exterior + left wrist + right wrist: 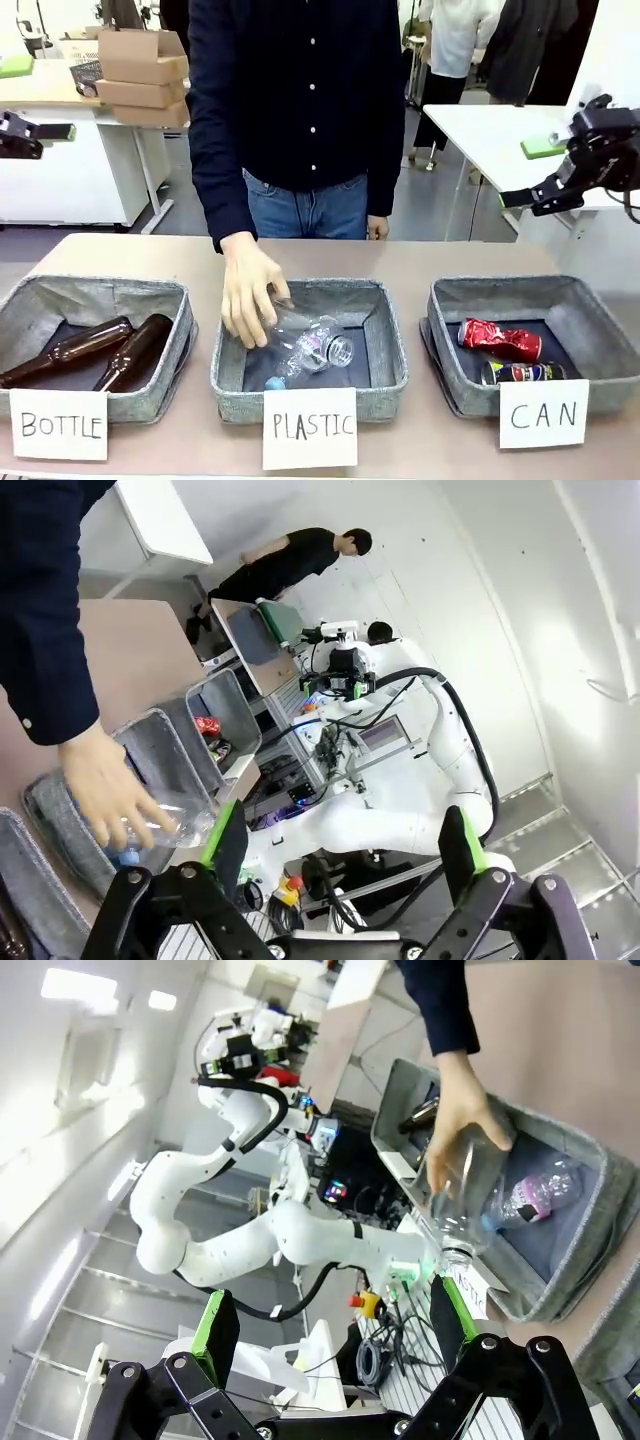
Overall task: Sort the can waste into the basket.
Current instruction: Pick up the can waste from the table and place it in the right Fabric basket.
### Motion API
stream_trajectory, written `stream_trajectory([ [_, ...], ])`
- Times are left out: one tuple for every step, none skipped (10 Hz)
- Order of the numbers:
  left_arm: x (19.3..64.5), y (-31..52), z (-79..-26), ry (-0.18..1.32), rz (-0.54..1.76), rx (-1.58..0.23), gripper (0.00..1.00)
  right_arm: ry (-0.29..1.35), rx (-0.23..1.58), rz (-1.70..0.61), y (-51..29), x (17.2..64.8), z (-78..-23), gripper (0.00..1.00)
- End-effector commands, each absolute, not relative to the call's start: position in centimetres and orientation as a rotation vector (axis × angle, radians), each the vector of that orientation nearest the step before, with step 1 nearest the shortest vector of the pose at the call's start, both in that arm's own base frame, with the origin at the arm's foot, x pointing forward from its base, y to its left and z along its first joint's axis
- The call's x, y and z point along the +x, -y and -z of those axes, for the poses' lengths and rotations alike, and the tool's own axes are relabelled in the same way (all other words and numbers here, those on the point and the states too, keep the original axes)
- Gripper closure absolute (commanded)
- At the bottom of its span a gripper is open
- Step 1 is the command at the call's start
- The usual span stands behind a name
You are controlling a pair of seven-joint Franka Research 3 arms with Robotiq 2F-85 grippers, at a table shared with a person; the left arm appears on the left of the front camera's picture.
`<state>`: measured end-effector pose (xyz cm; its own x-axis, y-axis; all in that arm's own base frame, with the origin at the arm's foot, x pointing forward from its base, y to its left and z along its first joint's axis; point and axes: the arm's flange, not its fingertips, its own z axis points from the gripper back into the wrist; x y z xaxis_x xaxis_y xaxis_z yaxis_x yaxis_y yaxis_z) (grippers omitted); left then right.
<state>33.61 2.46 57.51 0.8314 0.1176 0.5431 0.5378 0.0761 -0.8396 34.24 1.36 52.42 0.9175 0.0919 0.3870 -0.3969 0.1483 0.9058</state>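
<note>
Both cans lie in the CAN basket point(602, 312) at the table's right, behind its white card point(544, 414): the crushed red can point(498, 339) at the back and the dark can point(522, 373) with silver ends in front of it. My right gripper point(530, 200) hangs high above and behind that basket, open and empty, as its own view confirms point(328, 1310). At the far left, well above the table, my left gripper point(45, 135) is open too, with nothing between its fingers point(340, 830). From the left wrist view the CAN basket point(225, 715) and red can point(207, 724) lie far off.
A person stands at the far side; one hand point(248, 295) holds a clear plastic bottle point(312, 342) inside the middle PLASTIC basket point(390, 330). The BOTTLE basket point(30, 300) at left holds two brown glass bottles point(135, 350). Bare tabletop lies behind the baskets.
</note>
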Motion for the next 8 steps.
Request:
stream_trajectory([
  [33.64,-2.48,-57.79,0.566,0.324,-1.497,0.00,0.268,1.379,-0.386,-1.26,34.10,-52.31,0.00],
  [33.64,-2.48,-57.79,0.566,0.324,-1.497,0.00,0.268,1.379,-0.386,-1.26,34.10,-52.31,0.00],
  [33.64,-2.48,-57.79,0.566,0.324,-1.497,0.00,0.268,1.379,-0.386,-1.26,34.10,-52.31,0.00],
  [33.64,-2.48,-57.79,0.566,0.324,-1.497,0.00,0.268,1.379,-0.386,-1.26,34.10,-52.31,0.00],
  [33.64,-2.48,-57.79,0.566,0.324,-1.497,0.00,0.268,1.379,-0.386,-1.26,34.10,-52.31,0.00],
  [33.64,-2.48,-57.79,0.566,0.324,-1.497,0.00,0.268,1.379,-0.386,-1.26,34.10,-52.31,0.00],
  [33.64,-2.48,-57.79,0.566,0.324,-1.497,0.00,0.268,1.379,-0.386,-1.26,34.10,-52.31,0.00],
  [33.64,-2.48,-57.79,0.566,0.324,-1.497,0.00,0.268,1.379,-0.386,-1.26,34.10,-52.31,0.00],
])
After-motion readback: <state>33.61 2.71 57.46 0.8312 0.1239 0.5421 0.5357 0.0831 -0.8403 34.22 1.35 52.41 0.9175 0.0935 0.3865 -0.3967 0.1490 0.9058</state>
